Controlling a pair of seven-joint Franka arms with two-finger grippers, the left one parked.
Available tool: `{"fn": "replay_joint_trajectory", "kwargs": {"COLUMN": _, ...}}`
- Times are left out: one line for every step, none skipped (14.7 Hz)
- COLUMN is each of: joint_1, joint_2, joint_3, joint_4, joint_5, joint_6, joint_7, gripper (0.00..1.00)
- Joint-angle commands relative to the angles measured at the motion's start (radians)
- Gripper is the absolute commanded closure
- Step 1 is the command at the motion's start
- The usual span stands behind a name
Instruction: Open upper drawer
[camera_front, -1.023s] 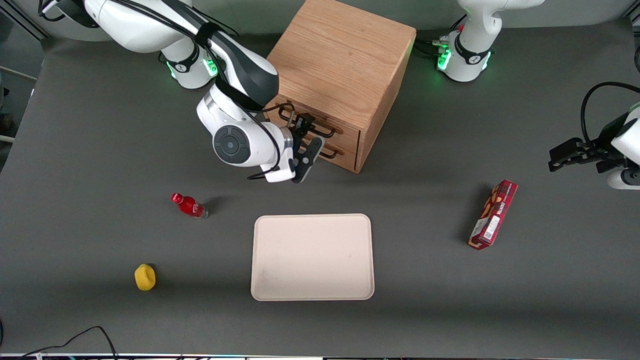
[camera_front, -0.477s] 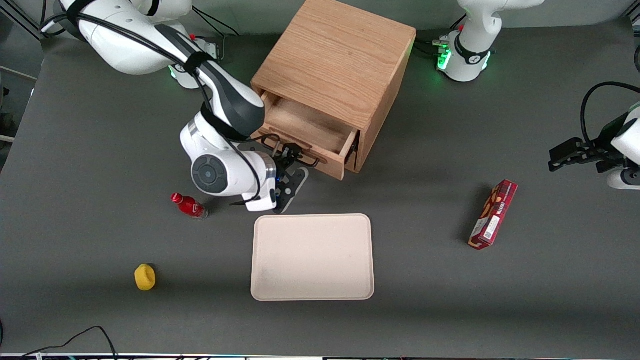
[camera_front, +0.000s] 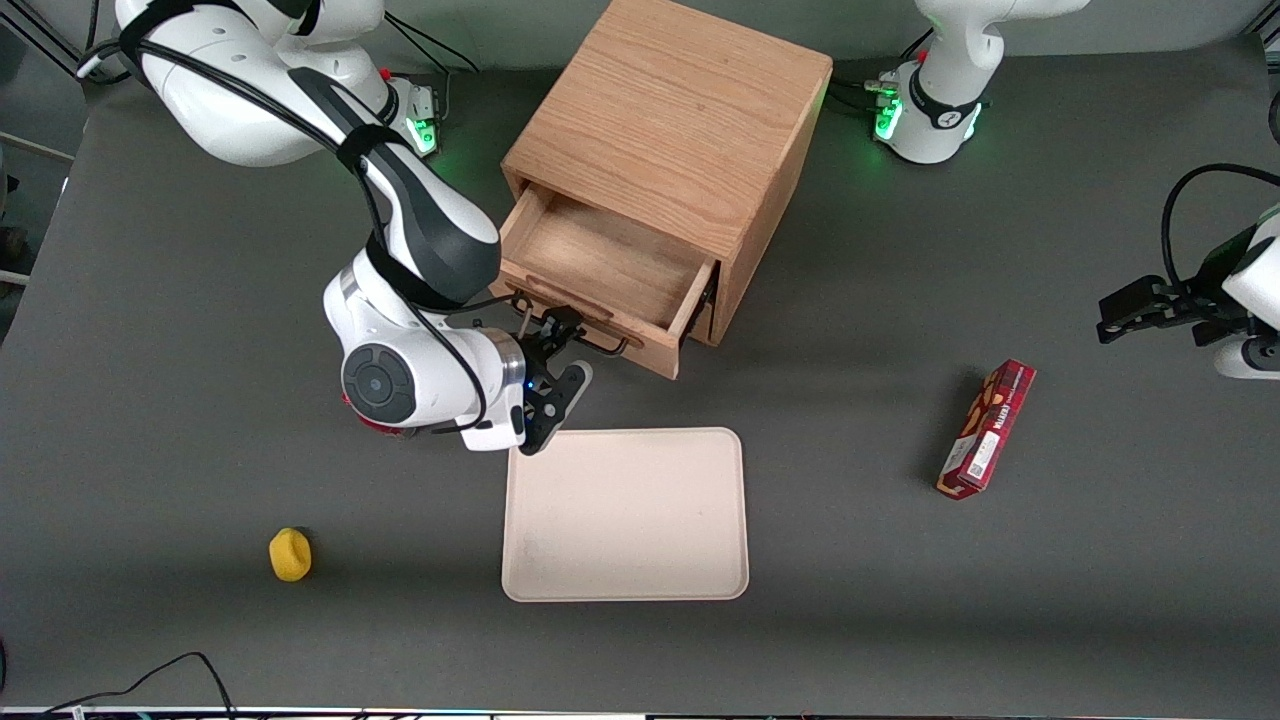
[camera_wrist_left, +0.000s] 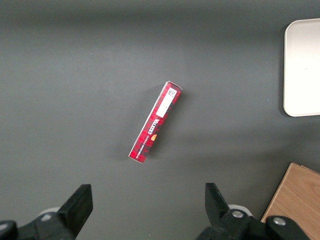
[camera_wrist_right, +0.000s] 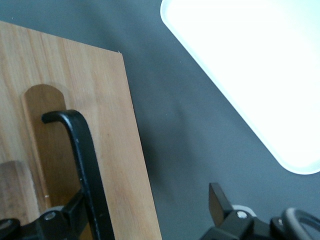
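A: How does the upper drawer (camera_front: 600, 268) stand against a second ago?

B: Then it was flush in the cabinet (camera_front: 672, 150); half a second ago it was partly out; now it juts farther toward the front camera, its bare wooden floor open to view.

A: And the pincer (camera_front: 553, 338)?

B: It has travelled with the drawer front, nearer the camera and toward the working arm's end of the surface (camera_front: 200, 300). It sits at the black bar handle (camera_front: 575, 328). In the wrist view the bar (camera_wrist_right: 85, 165) runs just beside one finger (camera_wrist_right: 75, 212), with the other finger (camera_wrist_right: 220, 202) apart from it over the surface, so the pincer looks spread rather than clamped on the bar.

A: Anything else changed?

B: The arm now covers most of the red bottle (camera_front: 375, 424). The tray (camera_front: 625, 515), yellow object (camera_front: 290, 554) and red box (camera_front: 986, 429) lie where they did.
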Motion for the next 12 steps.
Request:
{"fn": "replay_joint_trajectory", "kwargs": {"joint_1": 0.021, "joint_2": 0.055, "joint_3": -0.032, "joint_4": 0.088, "joint_5": -0.016, "joint_6": -0.024, "joint_7": -0.076, "gripper": 0.00}}
{"fn": "replay_joint_trajectory", "kwargs": {"joint_1": 0.021, "joint_2": 0.056, "joint_3": -0.044, "joint_4": 0.094, "joint_5": -0.016, "joint_6": -0.024, "joint_7": -0.088, "gripper": 0.00}}
{"fn": "replay_joint_trajectory", "kwargs": {"joint_1": 0.022, "joint_2": 0.059, "joint_3": -0.058, "joint_4": 0.098, "joint_5": -0.016, "joint_6": -0.022, "joint_7": -0.099, "gripper": 0.00}}
{"fn": "replay_joint_trajectory", "kwargs": {"joint_1": 0.025, "joint_2": 0.063, "joint_3": -0.072, "joint_4": 0.111, "joint_5": -0.017, "joint_6": -0.022, "joint_7": -0.119, "gripper": 0.00}}
{"fn": "replay_joint_trajectory", "kwargs": {"joint_1": 0.025, "joint_2": 0.078, "joint_3": -0.082, "joint_4": 0.131, "joint_5": -0.017, "joint_6": -0.024, "joint_7": -0.134, "gripper": 0.00}}
{"fn": "replay_joint_trajectory", "kwargs": {"joint_1": 0.025, "joint_2": 0.081, "joint_3": -0.092, "joint_4": 0.147, "joint_5": -0.017, "joint_6": -0.022, "joint_7": -0.142, "gripper": 0.00}}
{"fn": "replay_joint_trajectory", "kwargs": {"joint_1": 0.025, "joint_2": 0.092, "joint_3": -0.105, "joint_4": 0.165, "joint_5": -0.017, "joint_6": -0.024, "joint_7": -0.150, "gripper": 0.00}}
{"fn": "replay_joint_trajectory", "kwargs": {"joint_1": 0.025, "joint_2": 0.096, "joint_3": -0.113, "joint_4": 0.182, "joint_5": -0.017, "joint_6": -0.024, "joint_7": -0.162, "gripper": 0.00}}
{"fn": "replay_joint_trajectory", "kwargs": {"joint_1": 0.025, "joint_2": 0.096, "joint_3": -0.122, "joint_4": 0.191, "joint_5": -0.017, "joint_6": -0.024, "joint_7": -0.167, "gripper": 0.00}}
{"fn": "replay_joint_trajectory", "kwargs": {"joint_1": 0.025, "joint_2": 0.096, "joint_3": -0.145, "joint_4": 0.197, "joint_5": -0.017, "joint_6": -0.024, "joint_7": -0.168, "gripper": 0.00}}
{"fn": "replay_joint_trajectory", "kwargs": {"joint_1": 0.025, "joint_2": 0.096, "joint_3": -0.153, "joint_4": 0.206, "joint_5": -0.017, "joint_6": -0.024, "joint_7": -0.168, "gripper": 0.00}}
{"fn": "replay_joint_trajectory", "kwargs": {"joint_1": 0.025, "joint_2": 0.101, "joint_3": -0.156, "joint_4": 0.217, "joint_5": -0.017, "joint_6": -0.022, "joint_7": -0.170, "gripper": 0.00}}
